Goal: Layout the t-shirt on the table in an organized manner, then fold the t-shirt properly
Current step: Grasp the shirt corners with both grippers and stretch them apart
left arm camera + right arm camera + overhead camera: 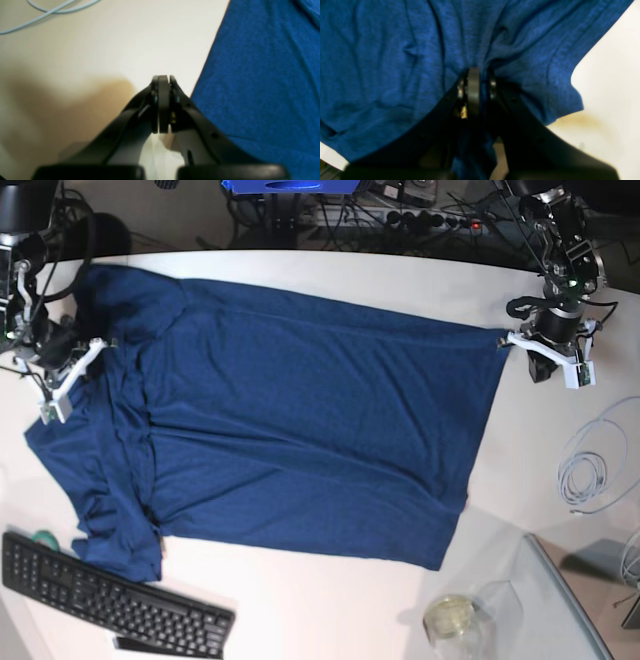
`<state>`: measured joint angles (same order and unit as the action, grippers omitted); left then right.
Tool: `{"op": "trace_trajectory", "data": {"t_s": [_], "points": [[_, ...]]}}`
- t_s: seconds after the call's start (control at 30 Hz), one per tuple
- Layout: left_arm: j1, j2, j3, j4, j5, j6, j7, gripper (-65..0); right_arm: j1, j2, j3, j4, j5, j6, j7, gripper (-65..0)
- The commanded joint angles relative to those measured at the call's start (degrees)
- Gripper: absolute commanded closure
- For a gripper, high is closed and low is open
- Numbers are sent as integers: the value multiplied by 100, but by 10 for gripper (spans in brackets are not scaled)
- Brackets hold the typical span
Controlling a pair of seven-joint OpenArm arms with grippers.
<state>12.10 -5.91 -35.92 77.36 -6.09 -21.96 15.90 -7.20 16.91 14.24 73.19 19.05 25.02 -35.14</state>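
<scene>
The t-shirt (300,430) is being kept spread across the table (330,600), long axis running between the arms, with its sleeve end being pinched by the right claw (480,77) (the left claw (163,80), pressed together and empty, is being held just off the hem corner).

Count: one t-shirt (300,430), one keyboard (110,595), two grippers (left (163,80), right (477,72)), one cable coil (590,470).
</scene>
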Motion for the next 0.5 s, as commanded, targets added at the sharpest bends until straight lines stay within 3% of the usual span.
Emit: {"op": "trace_trajectory", "data": {"t_s": [0.0,0.07,0.23,0.47], "points": [[-27,-81,-17,75,-46,2,-126,0,30,90,31,149,51,8,98,-15],[-27,-81,-17,75,-46,2,-126,0,4,90,31,176,51,8,98,-71],[-27,-81,-17,75,-46,2,-126,0,-58,72,31,211,42,8,-16,-279],[-27,-81,-17,75,-46,2,-126,0,-295,72,31,703,34,-18,-43,-299]]}}
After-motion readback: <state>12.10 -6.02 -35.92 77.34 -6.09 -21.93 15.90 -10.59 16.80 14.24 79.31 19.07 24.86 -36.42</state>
